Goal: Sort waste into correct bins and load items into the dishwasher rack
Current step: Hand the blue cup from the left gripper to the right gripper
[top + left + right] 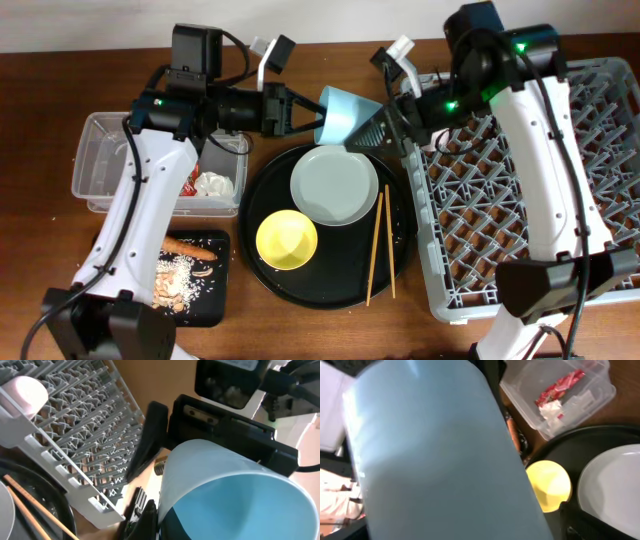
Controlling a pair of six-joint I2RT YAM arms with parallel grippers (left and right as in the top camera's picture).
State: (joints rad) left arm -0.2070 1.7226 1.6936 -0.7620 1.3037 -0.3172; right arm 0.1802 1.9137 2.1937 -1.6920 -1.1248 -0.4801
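The blue cup (345,112) hangs on its side above the far rim of the round tray. My left gripper (305,112) is shut on its rim, one finger (150,515) outside the wall. My right gripper (378,125) stands open around the cup's base end, its finger (145,445) a little apart from the cup (235,490). The cup's wall (435,460) fills the right wrist view. A pink cup (25,395) sits in the dishwasher rack (520,230). The grey plate (333,185), yellow bowl (286,240) and chopsticks (380,240) lie on the tray.
The round black tray (330,275) sits mid-table. The clear tub (100,160) at the left holds the red wrapper (192,185) and white tissue (213,185). The small black tray (215,300) holds the carrot stick (188,247) and crumbs (180,280).
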